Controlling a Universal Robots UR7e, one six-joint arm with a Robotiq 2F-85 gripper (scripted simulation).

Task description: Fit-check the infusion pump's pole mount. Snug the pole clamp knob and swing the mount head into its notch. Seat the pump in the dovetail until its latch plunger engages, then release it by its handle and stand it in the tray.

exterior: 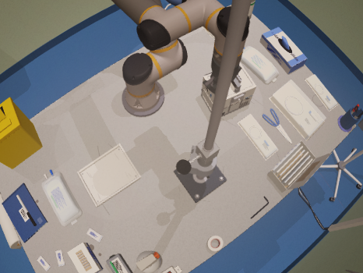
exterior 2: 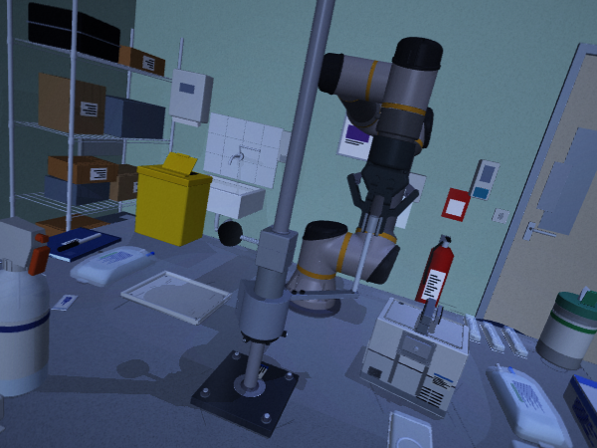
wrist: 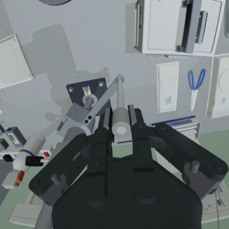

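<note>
The mount head's upright lever handle (wrist: 119, 123) is clamped in my gripper (wrist: 119, 123), whose fingers are closed on its round grey grip (exterior 2: 376, 211). From the grip a thin rod (exterior 2: 361, 259) drops to a flat arm (exterior 2: 323, 294) that joins the mount head (exterior 2: 262, 303) on the pole (exterior: 218, 97). The black clamp knob (exterior: 183, 167) sticks out of the pole clamp on the far side from me. The white infusion pump (exterior 2: 418, 356) stands on the table below and to the side, its grey handle (exterior 2: 429, 313) on top. The flat white tray (exterior: 109, 173) lies beyond the pole.
The pole (exterior 2: 298, 119) rises close beside my wrist, on a dark base plate (exterior: 200, 181). Scissors (exterior: 275, 123), sealed pouches (exterior: 259, 136) and a slotted rack (exterior: 294, 163) lie past the pump. A yellow bin (exterior: 15, 134) stands at the far end of the table.
</note>
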